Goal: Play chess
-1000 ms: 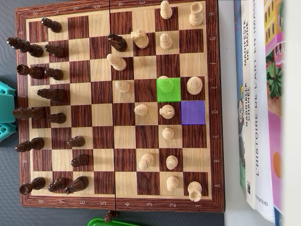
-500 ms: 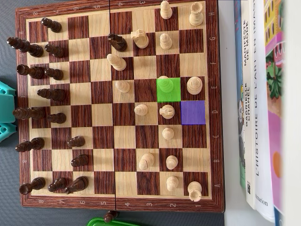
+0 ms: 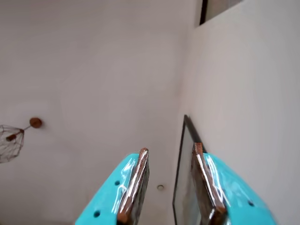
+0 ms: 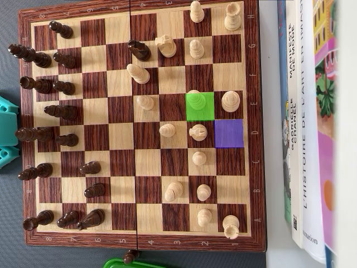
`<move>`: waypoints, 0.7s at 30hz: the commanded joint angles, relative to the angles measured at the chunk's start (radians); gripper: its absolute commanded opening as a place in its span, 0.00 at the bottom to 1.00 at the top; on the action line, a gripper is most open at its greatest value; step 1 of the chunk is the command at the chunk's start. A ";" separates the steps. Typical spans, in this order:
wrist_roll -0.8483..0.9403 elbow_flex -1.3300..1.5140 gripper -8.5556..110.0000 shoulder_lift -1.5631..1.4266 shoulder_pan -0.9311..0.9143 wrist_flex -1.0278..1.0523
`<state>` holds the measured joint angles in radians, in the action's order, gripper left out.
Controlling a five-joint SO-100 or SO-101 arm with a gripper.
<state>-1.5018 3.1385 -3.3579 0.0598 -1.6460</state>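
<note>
In the overhead view the wooden chessboard [image 4: 146, 241] fills the frame, dark pieces [image 4: 66, 111] along its left side and pale pieces [image 4: 199, 158] spread over its right half. One square is marked green [image 4: 206, 111] and holds a pale piece [image 4: 195, 98]. The empty square diagonally below it, to the right, is marked purple [image 4: 228, 133]. A dark piece [image 4: 139, 50] stands far forward among the pale ones. My teal gripper [image 4: 7, 142] is out of this view. In the wrist view the gripper [image 3: 171, 148] points up at bare walls, open, with nothing between its brown pads [image 3: 136, 180].
Books [image 4: 304, 123] lie along the board's right side. A green object [image 4: 134, 263] sits at the bottom edge, with a dark piece [image 4: 130, 257] just off the board beside it. The wrist view shows a dark-framed panel [image 3: 183, 187] and a wire lamp [image 3: 10, 140].
</note>
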 commanded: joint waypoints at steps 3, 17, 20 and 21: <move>0.002 0.020 0.19 0.011 0.005 -0.087; -0.005 0.020 0.19 0.011 -0.003 -0.158; -0.005 0.020 0.19 0.011 -0.003 -0.158; -0.005 0.020 0.19 0.011 -0.003 -0.158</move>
<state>-1.5018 3.1385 -3.3594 0.0583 -1.8009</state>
